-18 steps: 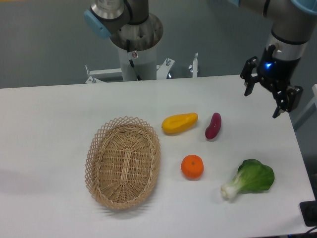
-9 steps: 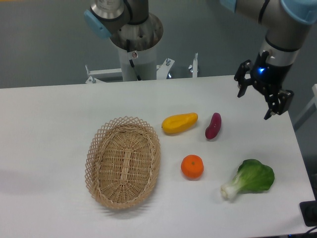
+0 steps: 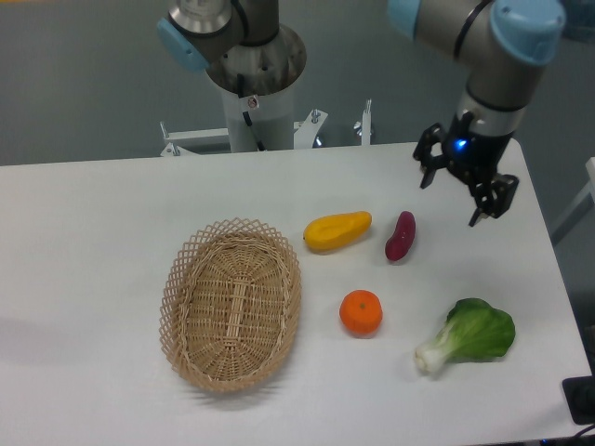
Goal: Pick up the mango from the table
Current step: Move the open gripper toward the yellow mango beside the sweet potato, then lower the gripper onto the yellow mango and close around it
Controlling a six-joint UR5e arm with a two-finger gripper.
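Note:
The mango [image 3: 337,230] is a yellow-orange elongated fruit lying on the white table [image 3: 93,242], just right of the basket's far end. My gripper [image 3: 450,199] hangs open and empty above the table's right part, well to the right of the mango and a little right of the purple sweet potato. Its two dark fingers [image 3: 426,173] are spread apart and hold nothing.
A woven wicker basket [image 3: 232,304] lies left of the mango. A purple sweet potato [image 3: 400,236] lies right of it, a round orange [image 3: 361,312] in front of it, and a green bok choy [image 3: 469,334] at the front right. The arm's base [image 3: 253,84] stands behind the table.
My gripper has moved to the left and slightly down, from the table's right edge toward the sweet potato. It has stayed open. The objects have not moved.

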